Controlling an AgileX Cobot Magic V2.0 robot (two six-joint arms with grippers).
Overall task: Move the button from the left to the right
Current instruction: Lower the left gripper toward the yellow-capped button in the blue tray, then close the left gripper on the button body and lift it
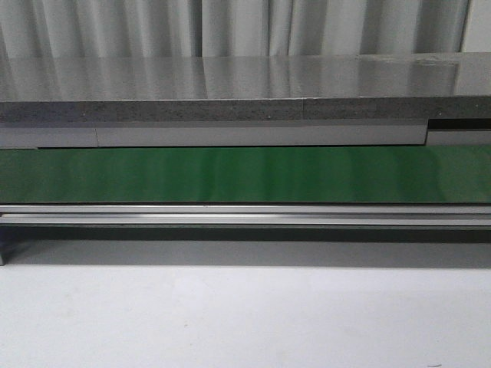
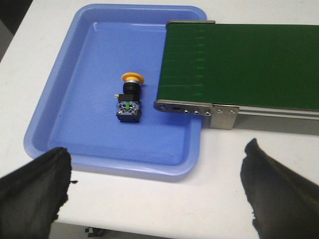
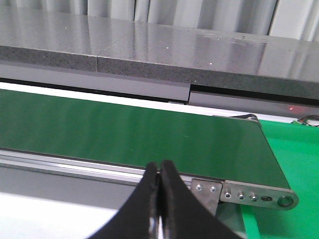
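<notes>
White table (image 2: 124, 199) carries blue tray (image 2: 60, 99), green conveyor (image 2: 239, 59).

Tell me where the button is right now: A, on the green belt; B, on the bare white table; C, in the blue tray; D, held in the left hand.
C: the button lies on its side in the tray, beside the belt's end.
</notes>
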